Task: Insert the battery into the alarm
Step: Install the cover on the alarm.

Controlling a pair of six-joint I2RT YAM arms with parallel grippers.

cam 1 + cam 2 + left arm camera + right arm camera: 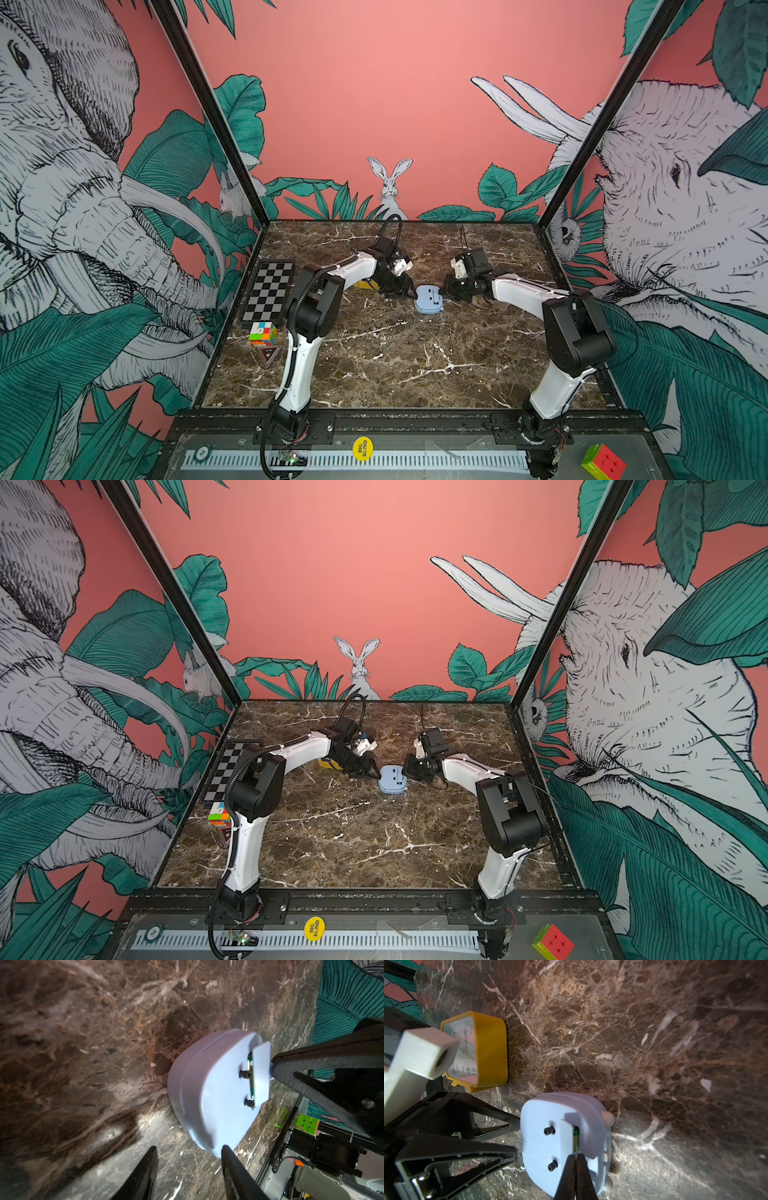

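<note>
Two alarm clocks [429, 300] [365, 284], two puzzle cubes [262, 333] [603, 462], one checkerboard [268, 291], one battery [576, 1138]

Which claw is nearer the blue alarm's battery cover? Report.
Right. The shut right claw touches the edge of the cover; the open left claw sits at the opposite side of the alarm.

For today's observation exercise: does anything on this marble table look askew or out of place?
Yes. The pale blue plastic alarm clock lies face down, and its flat battery cover sits ajar, one edge lifted, leaving the green battery visible in the gap.
</note>
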